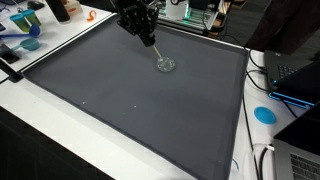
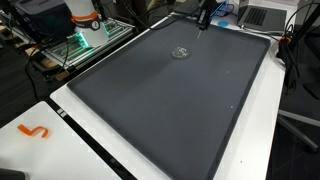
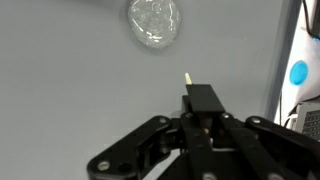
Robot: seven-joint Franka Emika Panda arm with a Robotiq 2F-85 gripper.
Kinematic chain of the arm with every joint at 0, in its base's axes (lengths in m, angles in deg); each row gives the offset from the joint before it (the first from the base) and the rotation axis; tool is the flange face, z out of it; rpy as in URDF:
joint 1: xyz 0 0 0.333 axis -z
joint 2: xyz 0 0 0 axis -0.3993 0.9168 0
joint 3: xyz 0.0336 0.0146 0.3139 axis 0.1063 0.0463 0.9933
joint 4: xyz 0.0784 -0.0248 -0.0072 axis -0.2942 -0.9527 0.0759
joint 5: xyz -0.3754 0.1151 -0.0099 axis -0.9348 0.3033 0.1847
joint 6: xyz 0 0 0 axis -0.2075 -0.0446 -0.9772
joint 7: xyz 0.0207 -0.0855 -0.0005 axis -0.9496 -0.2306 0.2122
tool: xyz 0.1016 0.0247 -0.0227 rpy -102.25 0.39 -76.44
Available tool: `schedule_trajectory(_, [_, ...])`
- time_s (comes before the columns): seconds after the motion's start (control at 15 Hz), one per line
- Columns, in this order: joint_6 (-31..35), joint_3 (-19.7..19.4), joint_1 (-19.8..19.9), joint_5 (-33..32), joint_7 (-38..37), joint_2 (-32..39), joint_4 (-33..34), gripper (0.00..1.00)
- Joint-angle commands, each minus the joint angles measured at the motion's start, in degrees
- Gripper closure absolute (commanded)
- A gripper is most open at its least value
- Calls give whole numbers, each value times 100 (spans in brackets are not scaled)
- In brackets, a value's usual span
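A thin pale stick [image 3: 187, 77] is pinched in the pincer [image 3: 203, 100], whose jaws are drawn tight together on it, so only the short tip pokes out ahead of the fingers in the wrist view. In an exterior view the stick [image 1: 153, 50] slants down from the pincer [image 1: 140, 28] toward a small clear dish [image 1: 165, 64] lying on the dark mat [image 1: 130, 110] just ahead of and below the fingers. From the wrist, the dish [image 3: 155, 22] sits beyond the tip and a little off to one side, apart from it; whether the tip touches the dish I cannot tell. By my reckoning the stick is taken up and carried close, but it is not yet inside the dish. Farther off to the pincer's side, past the mat's edge, a blue round disc [image 1: 264, 114] lies on the white table [image 1: 40, 135].
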Motion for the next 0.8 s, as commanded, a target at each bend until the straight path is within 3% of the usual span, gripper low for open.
schedule_trajectory(0.0, [332,-21,175,539,545,-452,-735,97])
schedule_trajectory(0.73, [933,-280,391,1966,1974,-1100,-1939,97])
